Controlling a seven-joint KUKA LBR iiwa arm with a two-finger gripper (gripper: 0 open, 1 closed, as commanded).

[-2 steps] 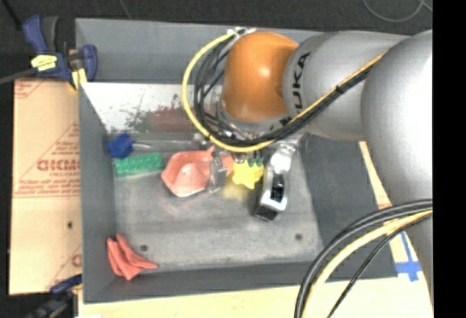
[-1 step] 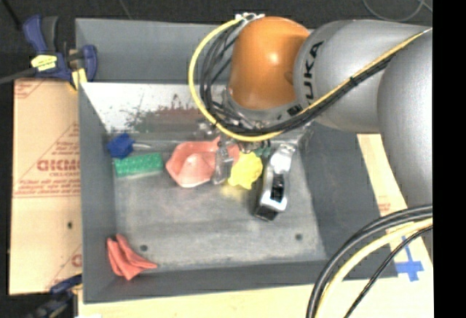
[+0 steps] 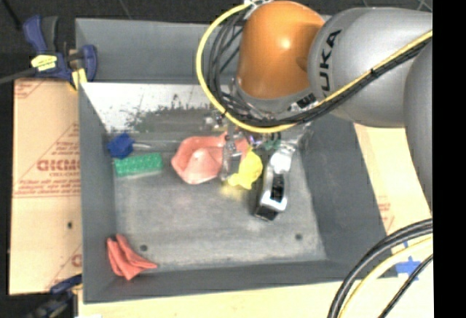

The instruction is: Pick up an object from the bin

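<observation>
Right beside tool (image 3: 234, 159): pink cup (image 3: 192, 161)

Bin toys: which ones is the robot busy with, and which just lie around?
In the job: gripper, low over the yellow thing and pink cup in the middle.
Lying about: green block, blue thing, red rag in the corner.
</observation>
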